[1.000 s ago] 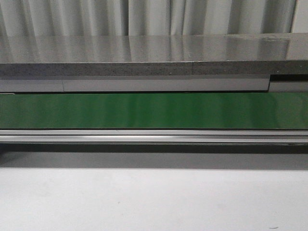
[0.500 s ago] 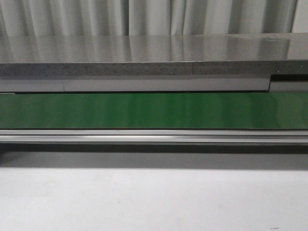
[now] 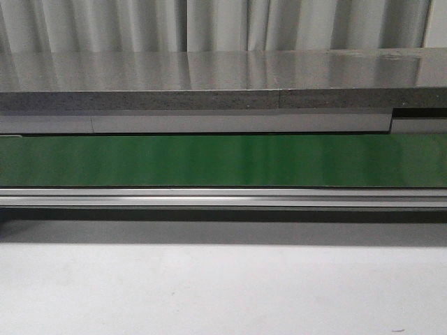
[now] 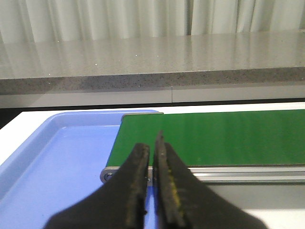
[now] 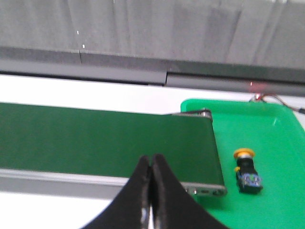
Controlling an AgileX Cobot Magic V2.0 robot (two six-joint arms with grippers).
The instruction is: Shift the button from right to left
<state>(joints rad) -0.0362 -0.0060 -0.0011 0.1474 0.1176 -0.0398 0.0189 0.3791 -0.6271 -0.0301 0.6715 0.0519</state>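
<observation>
Right gripper [image 5: 151,164]: fingers pressed together, empty, poised over near edge of green belt [image 5: 95,138]. Button [image 5: 247,172], seen by right wrist view only, lay on its side in green tray [image 5: 276,138], at 3 o'clock of gripper, well apart. Left gripper [image 4: 153,157]: nearly closed, empty; blue tray [image 4: 57,162] beyond. Front view showed only belt [image 3: 223,160]

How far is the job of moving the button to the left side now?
Nothing looks done yet. The button lies on its side in the green tray, beside the end of the green conveyor belt. Nothing is in hand: the right gripper and the left gripper are both shut on nothing. Left to do: grasp the button and carry it over toward the blue tray, where no button shows.
</observation>
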